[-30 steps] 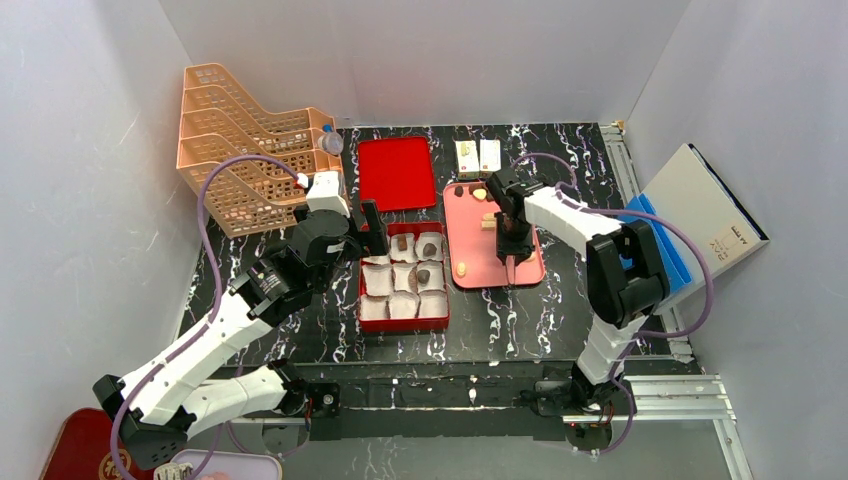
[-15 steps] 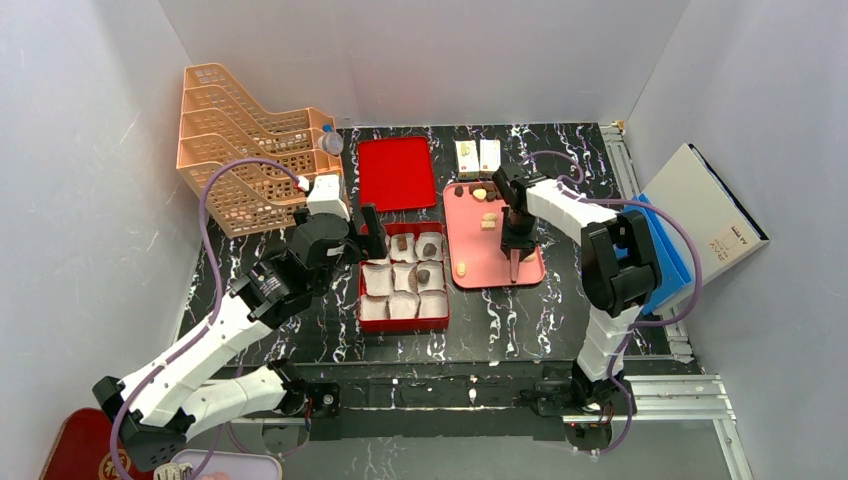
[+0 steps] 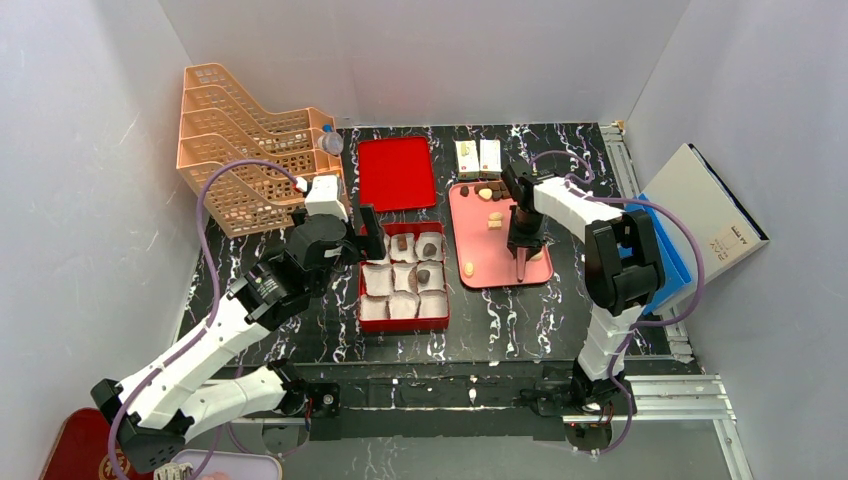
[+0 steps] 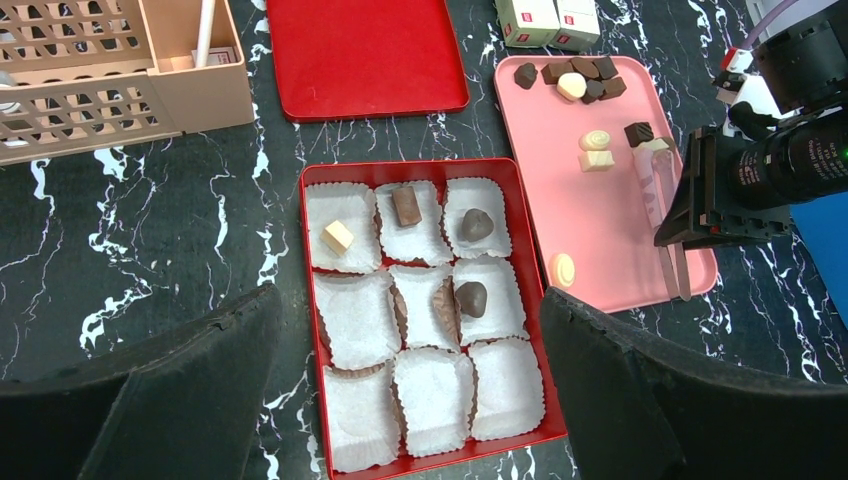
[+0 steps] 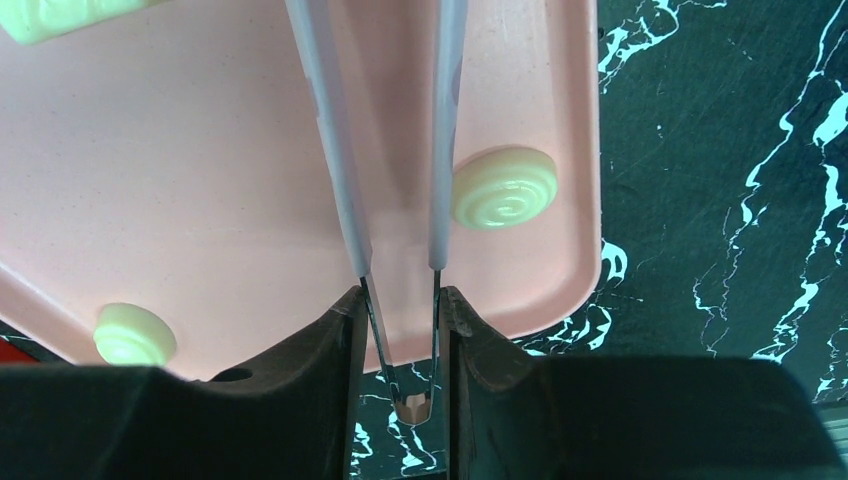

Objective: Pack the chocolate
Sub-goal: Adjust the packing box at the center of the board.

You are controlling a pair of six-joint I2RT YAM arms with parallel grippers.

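Holding metal tweezers [image 5: 338,150] by their joined end, the right gripper [image 5: 405,335] is part open around them above the near part of the pink tray [image 4: 610,235]. The two tweezer arms stand apart, and their tips run out of the wrist view. Chocolate [image 4: 571,86], loose on the tray: a cluster of dark pieces with one pale round at the far end; a pale swirl, a pale block, a dark block and another pale piece near the middle; one swirled disc [image 5: 505,187] just beside a tweezer arm; one pale round [image 4: 562,269] near the tray edge that faces the box. Chocolate, packed: the red box [image 4: 305,330], just left of the tray, holds nine white paper cups [image 4: 430,385] in three rows. A pale cube [image 4: 338,236], a brown bar [image 4: 406,205] and a dark lump [image 4: 477,224] occupy the far row, one to a cup. A second dark lump [image 4: 471,297] sits in the right cup of the middle row. Left gripper [image 4: 408,293]: jaws spread wide, gripping nothing, hanging by the box's far left corner. Also present: a flat red lid [image 4: 370,55] beyond the box, two white cartons [image 4: 548,18] beyond the tray, and orange mesh racks [image 3: 250,150] at far left.
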